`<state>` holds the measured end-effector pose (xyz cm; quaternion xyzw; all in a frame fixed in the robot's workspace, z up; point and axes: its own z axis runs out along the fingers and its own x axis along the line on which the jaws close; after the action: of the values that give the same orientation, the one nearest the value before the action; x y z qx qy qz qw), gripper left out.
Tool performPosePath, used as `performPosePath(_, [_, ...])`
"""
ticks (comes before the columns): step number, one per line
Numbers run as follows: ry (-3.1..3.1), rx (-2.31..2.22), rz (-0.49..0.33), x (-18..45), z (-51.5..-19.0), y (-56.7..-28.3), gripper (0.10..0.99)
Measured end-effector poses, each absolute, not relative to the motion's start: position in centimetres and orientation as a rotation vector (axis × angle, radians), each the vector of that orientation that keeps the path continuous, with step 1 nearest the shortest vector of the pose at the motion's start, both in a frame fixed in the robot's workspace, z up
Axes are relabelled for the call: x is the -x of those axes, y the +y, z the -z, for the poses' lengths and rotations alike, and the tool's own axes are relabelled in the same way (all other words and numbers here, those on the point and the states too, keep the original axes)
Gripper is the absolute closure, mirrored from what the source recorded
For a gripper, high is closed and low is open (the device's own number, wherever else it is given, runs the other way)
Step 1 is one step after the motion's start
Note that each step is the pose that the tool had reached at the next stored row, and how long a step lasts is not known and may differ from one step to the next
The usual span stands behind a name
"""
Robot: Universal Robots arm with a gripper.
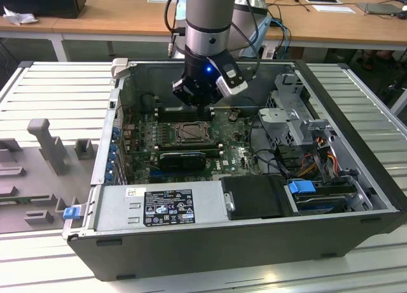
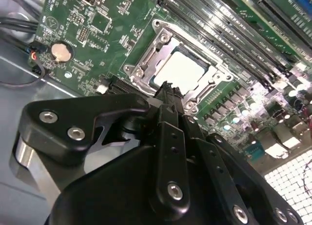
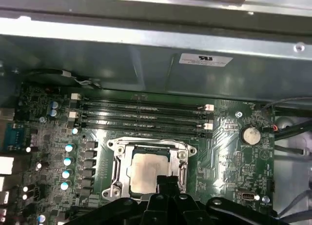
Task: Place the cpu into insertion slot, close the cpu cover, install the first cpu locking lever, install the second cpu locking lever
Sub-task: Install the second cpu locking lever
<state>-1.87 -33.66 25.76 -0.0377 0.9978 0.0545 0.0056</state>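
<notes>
My black two-finger claw (image 2: 168, 91) hangs inside the open dark-grey computer case (image 1: 356, 197), just above the green circuit board (image 3: 229, 147). Fingers are pressed together, nothing between them, tips close over one edge of the square metal-framed insertion slot (image 3: 148, 169).

The cpu (image 3: 145, 172), a small flat square chip w/ pale silver-grey metal top, already sits in the slot; I see it in both wrist views (image 2: 181, 69). The cpu cover (image 3: 117, 166), thin grey metal frame plate w/ big square window, lies down flat around the chip, its top showing through the window. Can't tell how the locking levers stand.

Beyond the slot, toward the case wall, run long black memory slots (image 3: 141, 118) in parallel rows. A round silver coin battery (image 3: 250, 134) sits on the board off to one side, near black cables (image 3: 287, 130).

In the exterior view my arm (image 1: 206, 20) comes down from above over the socket (image 1: 189, 133). A black card sits in a board slot just beside the socket, nearer the grey power supply box (image 1: 159, 207).
</notes>
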Motion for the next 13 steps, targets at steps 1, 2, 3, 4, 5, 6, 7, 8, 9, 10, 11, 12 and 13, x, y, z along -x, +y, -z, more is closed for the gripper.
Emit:
performPosePath(1, [3.123, 0.118, -0.173, 1.9, -25.8, -34.5, 0.980])
performPosePath(2, [3.123, 0.118, -0.173, 1.9, -25.7, -35.1, 0.980])
performPosePath(3, [3.123, 0.118, -0.173, 1.9, -25.7, -35.3, 0.980])
performPosePath(4, [3.123, 0.118, -0.174, 1.9, -25.6, -35.9, 0.980])
performPosePath(5, [3.124, 0.118, -0.174, 1.9, -25.6, -36.3, 0.980])
performPosePath(6, [3.127, 0.118, -0.174, 1.9, -25.4, -36.6, 0.980])
performPosePath(7, [3.129, 0.118, -0.174, 1.9, -25.1, -37.0, 0.980])
performPosePath(8, [3.129, 0.118, -0.175, 1.9, -24.8, -37.1, 0.980])
performPosePath(9, [3.129, 0.117, -0.175, 1.9, -24.6, -37.2, 0.980])
performPosePath(10, [3.129, 0.117, -0.176, 1.9, -24.4, -37.2, 0.980])
performPosePath(11, [3.129, 0.117, -0.178, 2.0, -24.3, -37.3, 0.980])
performPosePath(12, [3.129, 0.118, -0.183, 2.2, -24.2, -37.4, 0.980])
performPosePath(13, [3.128, 0.118, -0.185, 2.3, -24.2, -37.5, 0.980])
